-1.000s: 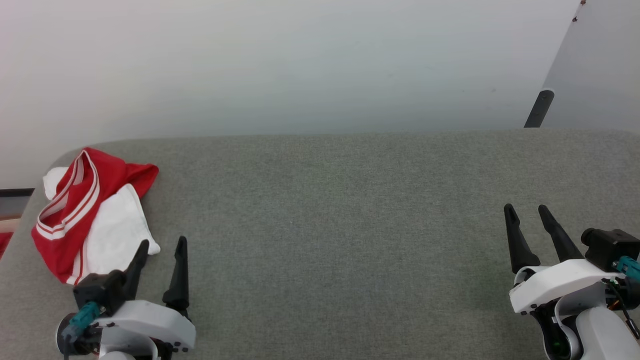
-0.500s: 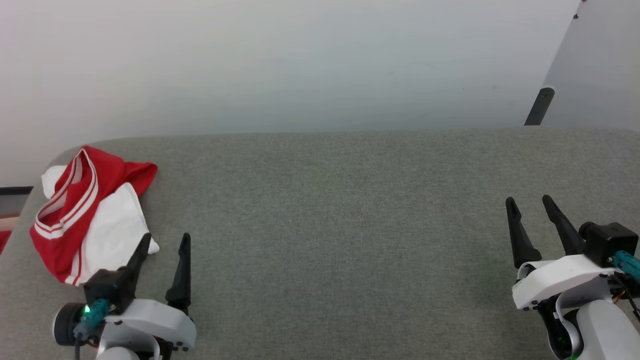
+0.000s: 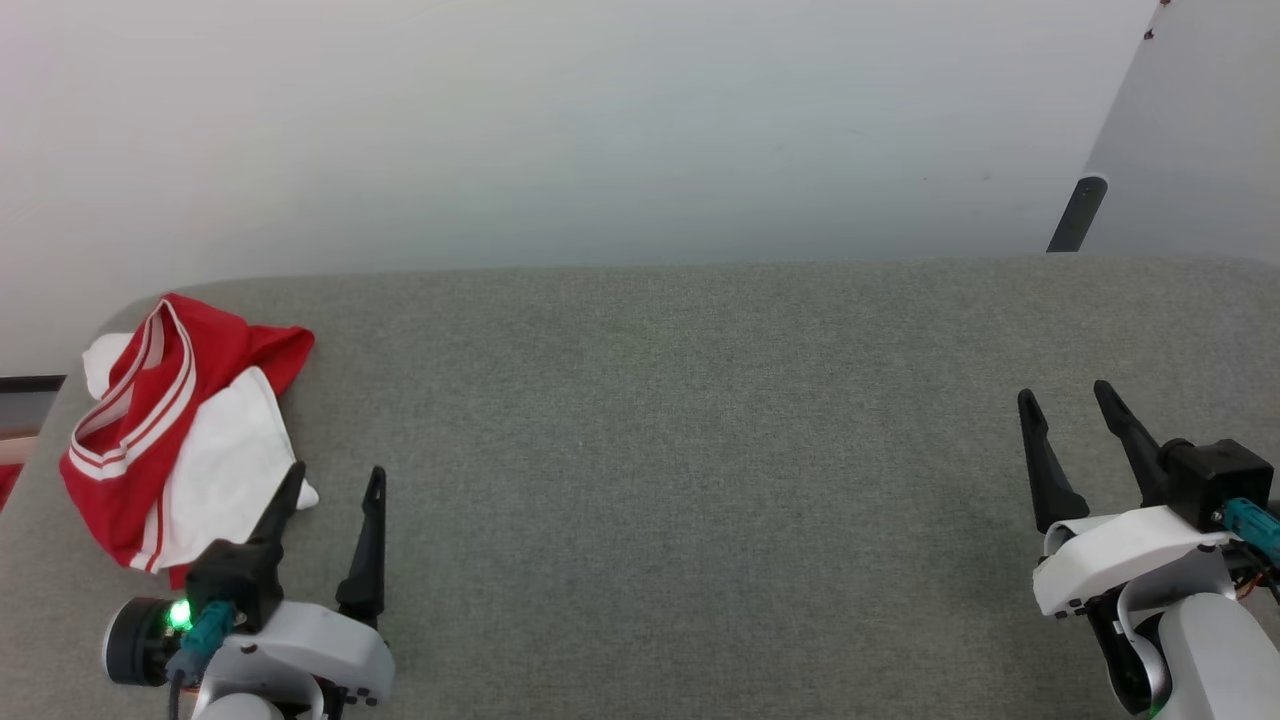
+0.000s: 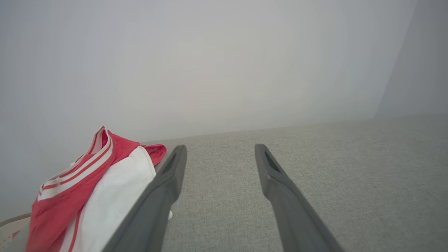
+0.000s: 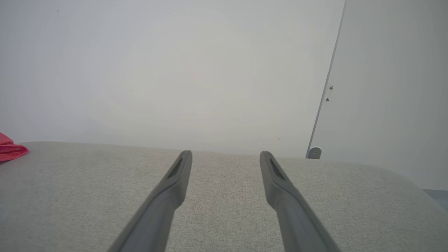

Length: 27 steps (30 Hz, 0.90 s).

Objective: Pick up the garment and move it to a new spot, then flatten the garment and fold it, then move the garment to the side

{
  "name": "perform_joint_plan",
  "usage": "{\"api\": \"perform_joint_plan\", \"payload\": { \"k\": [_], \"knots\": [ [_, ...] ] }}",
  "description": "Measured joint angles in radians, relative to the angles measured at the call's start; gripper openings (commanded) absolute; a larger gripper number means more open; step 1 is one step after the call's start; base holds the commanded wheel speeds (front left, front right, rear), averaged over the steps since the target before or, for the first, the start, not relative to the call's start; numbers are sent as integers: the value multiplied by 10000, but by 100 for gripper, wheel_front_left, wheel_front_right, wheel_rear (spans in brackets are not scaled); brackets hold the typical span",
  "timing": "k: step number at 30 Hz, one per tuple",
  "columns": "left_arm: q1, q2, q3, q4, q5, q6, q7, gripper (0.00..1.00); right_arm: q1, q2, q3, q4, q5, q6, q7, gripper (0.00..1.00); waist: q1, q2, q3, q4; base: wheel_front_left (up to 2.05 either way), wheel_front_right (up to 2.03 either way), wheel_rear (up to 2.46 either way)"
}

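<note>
Hovering, my left fingers [image 3: 366, 545] and right fingers [image 3: 1045, 470] spread wide, empty; the garment [image 3: 160, 390] lies crumpled at ten o'clock, so I judge nothing done yet.

1. Grey woven-fabric surface [image 3: 700, 450]: we note it spans the head view, with its far left corner rounded.
2. Pale plain wall [image 3: 550, 130]: we record it behind the surface's far edge.
3. Grey panel [image 3: 1200, 150], far right: slanted edge, with two small screws [image 5: 329, 93] beside it.
4. Dark rod [image 3: 1078, 215] with a pale tip: at the panel's foot.
5. Dark strip [image 3: 30, 383]: we list it at the left edge, beyond the surface.
</note>
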Motion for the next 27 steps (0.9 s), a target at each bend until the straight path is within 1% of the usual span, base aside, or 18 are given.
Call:
{"api": "perform_joint_plan", "payload": {
  "k": [5, 15, 27],
  "knots": [
    [-1, -48, 61, 10, 207, -31, -67, 100, 1, -8, -84, 73, -69, 0, -69, 100, 0, 0, -19, 6, 0, 0, 0],
    [3, -104, 222, -13, 21, -77, -84, 100, 141, 165, -439, 10, 188, 2, -69, 100, 0, 0, -60, 9, 0, 0, 0],
    [-20, -211, 272, 115, -242, -88, -84, 100, 264, 293, -546, -2, 754, 2, -69, 100, 0, 0, -45, 151, 0, 0, 0]
  ]
}}
